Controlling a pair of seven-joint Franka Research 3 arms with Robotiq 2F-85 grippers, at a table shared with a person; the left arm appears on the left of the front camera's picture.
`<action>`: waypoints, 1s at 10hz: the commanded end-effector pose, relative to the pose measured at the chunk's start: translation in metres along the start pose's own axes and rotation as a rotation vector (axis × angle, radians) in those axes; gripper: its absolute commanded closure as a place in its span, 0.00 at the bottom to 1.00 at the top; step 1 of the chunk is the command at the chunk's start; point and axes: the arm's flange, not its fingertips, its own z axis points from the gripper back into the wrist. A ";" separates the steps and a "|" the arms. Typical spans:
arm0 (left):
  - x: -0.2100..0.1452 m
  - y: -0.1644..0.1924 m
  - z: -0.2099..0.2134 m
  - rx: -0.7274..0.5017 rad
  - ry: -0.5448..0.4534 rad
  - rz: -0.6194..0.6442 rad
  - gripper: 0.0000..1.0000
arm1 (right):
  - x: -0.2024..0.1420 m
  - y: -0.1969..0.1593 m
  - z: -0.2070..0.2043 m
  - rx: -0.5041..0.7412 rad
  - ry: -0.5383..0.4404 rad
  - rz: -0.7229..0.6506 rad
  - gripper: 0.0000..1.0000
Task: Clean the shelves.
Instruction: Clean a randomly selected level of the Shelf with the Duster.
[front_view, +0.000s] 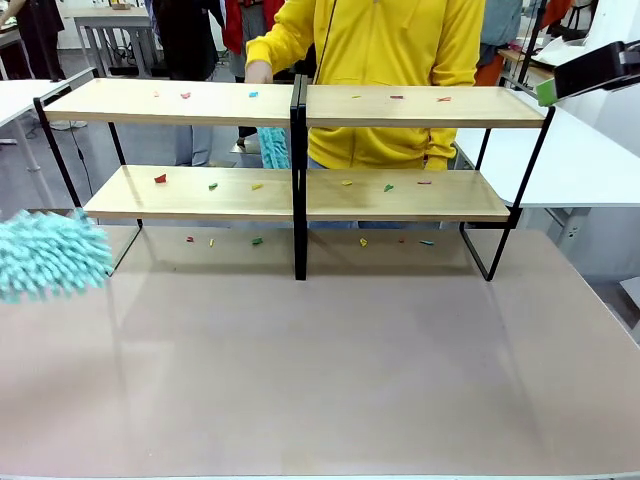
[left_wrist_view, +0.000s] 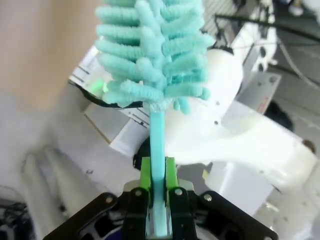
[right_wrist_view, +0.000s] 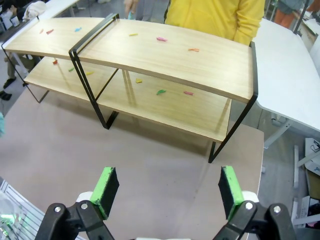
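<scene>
The shelves are a two-tier light-wood rack on a black frame across the far half of the table. Small coloured scraps lie on both boards and on the tabletop under the rack. My left gripper is shut on the thin stem of a teal fluffy duster; the duster head hangs at the table's left edge, clear of the rack. My right gripper is open and empty, held high over the table's right front; its green pad shows at the rack's upper right end.
A person in a yellow top stands behind the rack, one hand at the top board, holding another teal duster behind the rack. The brownish-pink tabletop stretches in front. White tables flank both sides.
</scene>
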 end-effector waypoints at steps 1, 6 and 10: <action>0.060 -0.020 -0.051 -0.069 0.041 -0.016 0.88 | 0.000 0.000 0.000 0.002 0.000 -0.002 0.00; 0.088 -0.034 -0.076 0.098 0.041 0.058 0.88 | 0.000 0.000 0.000 0.002 0.000 -0.002 0.00; -0.010 0.005 -0.032 -0.059 -0.061 -0.052 0.88 | 0.000 0.000 0.000 0.002 0.000 -0.002 0.00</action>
